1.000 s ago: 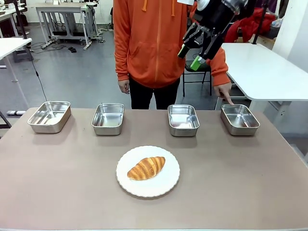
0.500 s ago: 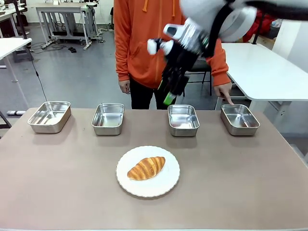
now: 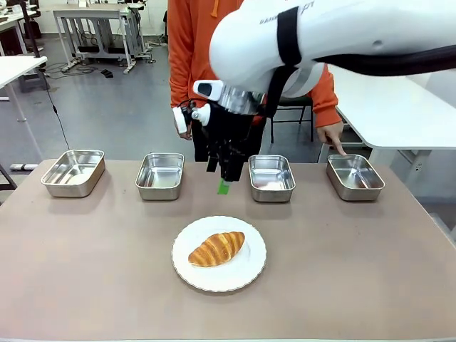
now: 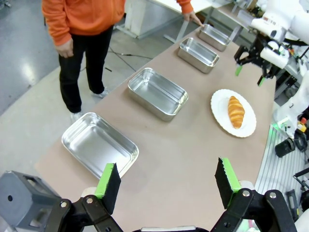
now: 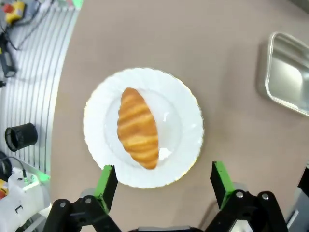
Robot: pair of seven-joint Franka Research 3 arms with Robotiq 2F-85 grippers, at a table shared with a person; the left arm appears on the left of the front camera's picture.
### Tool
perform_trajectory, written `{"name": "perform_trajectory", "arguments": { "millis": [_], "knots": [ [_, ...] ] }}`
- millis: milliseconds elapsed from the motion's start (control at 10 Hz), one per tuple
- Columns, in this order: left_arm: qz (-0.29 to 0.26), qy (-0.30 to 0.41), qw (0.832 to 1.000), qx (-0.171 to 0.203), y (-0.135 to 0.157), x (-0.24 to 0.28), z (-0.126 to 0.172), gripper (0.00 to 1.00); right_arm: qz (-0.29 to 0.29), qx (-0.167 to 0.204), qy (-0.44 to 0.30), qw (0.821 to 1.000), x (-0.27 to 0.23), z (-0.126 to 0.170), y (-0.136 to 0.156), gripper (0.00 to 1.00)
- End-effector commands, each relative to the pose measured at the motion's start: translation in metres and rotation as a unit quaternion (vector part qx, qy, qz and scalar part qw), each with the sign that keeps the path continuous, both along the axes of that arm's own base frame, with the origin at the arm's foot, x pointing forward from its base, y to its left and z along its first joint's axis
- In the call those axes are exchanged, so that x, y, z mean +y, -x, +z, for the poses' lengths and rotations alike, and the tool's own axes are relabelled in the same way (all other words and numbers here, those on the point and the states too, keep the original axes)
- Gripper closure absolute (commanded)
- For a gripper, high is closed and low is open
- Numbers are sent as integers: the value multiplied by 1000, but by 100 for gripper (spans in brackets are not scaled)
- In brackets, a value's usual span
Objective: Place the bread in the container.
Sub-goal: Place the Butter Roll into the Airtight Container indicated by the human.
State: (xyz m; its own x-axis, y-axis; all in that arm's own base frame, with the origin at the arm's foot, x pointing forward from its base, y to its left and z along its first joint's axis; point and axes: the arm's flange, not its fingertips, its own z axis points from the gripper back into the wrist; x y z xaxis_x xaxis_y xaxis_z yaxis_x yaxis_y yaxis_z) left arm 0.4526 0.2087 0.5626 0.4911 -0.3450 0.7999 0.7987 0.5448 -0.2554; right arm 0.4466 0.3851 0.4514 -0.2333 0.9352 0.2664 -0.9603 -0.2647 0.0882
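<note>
Brown tabletop (image 3: 85,271) carries 4 steel trays (image 3: 159,175); the croissant (image 3: 216,249) lies on a white plate (image 3: 246,274). Right gripper (image 5: 162,181), jaws spread, hovers above it: likely the approach step. Next: descend, pinch the croissant.

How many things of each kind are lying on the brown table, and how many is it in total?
Stainless-steel trays: 4
White plate: 1
Croissant: 1
Total: 6

White right arm (image 3: 335,35), glossy shell, black band and dark cable; black jaws carry 2 green pads (image 5: 107,181). Person (image 4: 82,29) wears orange hoodie, black trousers.
</note>
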Motion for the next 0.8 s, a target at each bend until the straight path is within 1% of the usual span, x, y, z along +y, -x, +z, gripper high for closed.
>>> {"name": "perform_trajectory", "arguments": {
  "millis": [0,100,200,300,400,500,700],
  "knots": [
    [-3,2,1000,-7,2,-1,2,0,10,-7,20,1000,17,-27,11,0],
    [-3,2,1000,-7,2,-1,2,0,1,-14,37,999,22,-40,23,0],
    [-3,2,1000,-7,2,-1,2,0,-11,-14,50,999,20,-55,28,0],
    [-3,2,1000,-7,2,-1,2,0,-7,-9,50,999,17,-66,29,0],
    [-3,2,1000,-7,2,-1,2,0,12,7,41,999,17,-67,24,0],
    [-3,2,1000,-7,2,-1,2,0,14,7,37,999,22,-59,25,0],
    [-3,2,1000,-7,2,-1,2,0,14,7,37,999,22,-59,25,0]
  ]
}}
